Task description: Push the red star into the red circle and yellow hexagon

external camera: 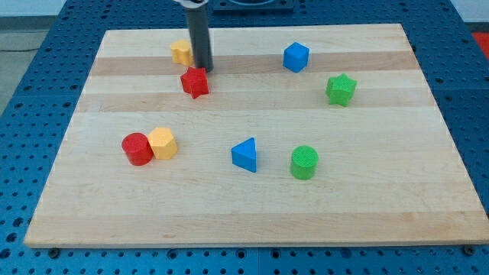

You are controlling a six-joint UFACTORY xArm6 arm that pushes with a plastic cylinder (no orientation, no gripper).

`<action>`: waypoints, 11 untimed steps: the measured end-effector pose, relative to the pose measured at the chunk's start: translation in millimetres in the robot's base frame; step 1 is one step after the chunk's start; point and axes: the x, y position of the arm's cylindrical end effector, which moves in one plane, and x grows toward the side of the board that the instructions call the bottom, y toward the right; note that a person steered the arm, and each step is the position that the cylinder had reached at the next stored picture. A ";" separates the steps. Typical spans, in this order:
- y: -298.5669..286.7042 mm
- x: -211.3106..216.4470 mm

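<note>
The red star [195, 82] lies in the upper left part of the wooden board [252, 221]. My tip [203, 69] stands just above the star at its top right edge, touching or nearly touching it. The red circle [137, 148] and the yellow hexagon [163, 143] sit side by side and touching at the view's lower left, well below the star. The circle is to the left of the hexagon.
A yellow block [181, 52] lies just left of the rod, partly hidden by it. A blue cube-like block [296, 56] and a green star [341, 88] lie at the upper right. A blue triangle [245, 155] and a green cylinder [304, 162] lie at lower centre.
</note>
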 end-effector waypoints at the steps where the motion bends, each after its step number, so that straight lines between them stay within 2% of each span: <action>1: -11.8 26.1; 3: 33.9 36.0; 4: 37.2 54.1; 7: -34.0 85.9; 11: -47.3 109.9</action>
